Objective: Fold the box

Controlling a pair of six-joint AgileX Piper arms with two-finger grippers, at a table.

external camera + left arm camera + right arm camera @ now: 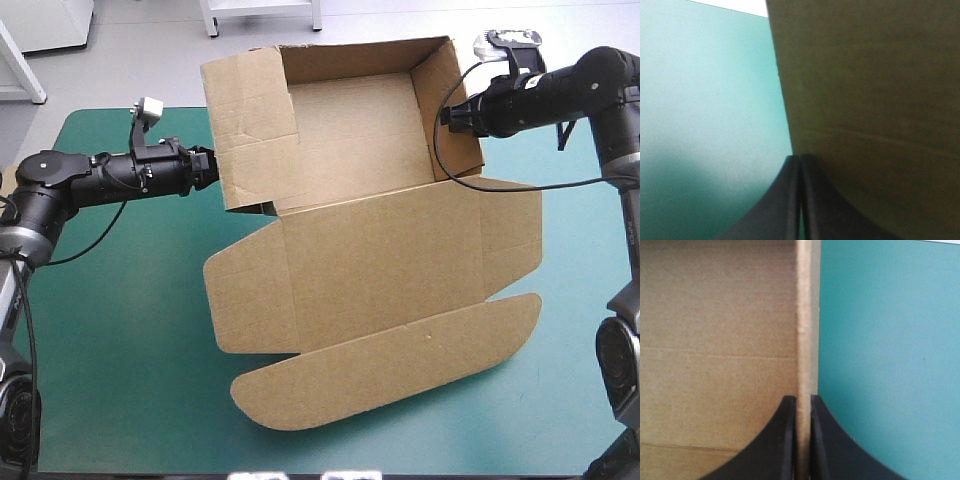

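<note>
The box (pixel 370 250) sits on the teal-green cover (pixel 120 330), in the middle and toward the table's far edge, and it is half built. Its far part stands up as an open tray, while the lid (pixel 385 265) lies flat toward the near edge and ends in a long rounded flap (pixel 390 365).

The left gripper (pixel 212 167) reaches in level from the left and meets the outer edge of the left wall (pixel 240 130), which folds inward over the tray. From its own wrist view, the black fingers (pixel 785 200) are pressed nearly together where the brown board (pixel 865 90) comes down to their tips. They seem to pinch that edge, though the sheet between them is hard to make out there.

The right gripper (pixel 445 115) comes in from the right at the right wall (pixel 455 110). Its wrist view is plain: the wall's pale cut edge (pixel 804 340) runs straight into the narrow gap between the fingers (pixel 780 440), clamped on it, with the tray's inside on one side and the cover (pixel 890 340) on the other.
</note>
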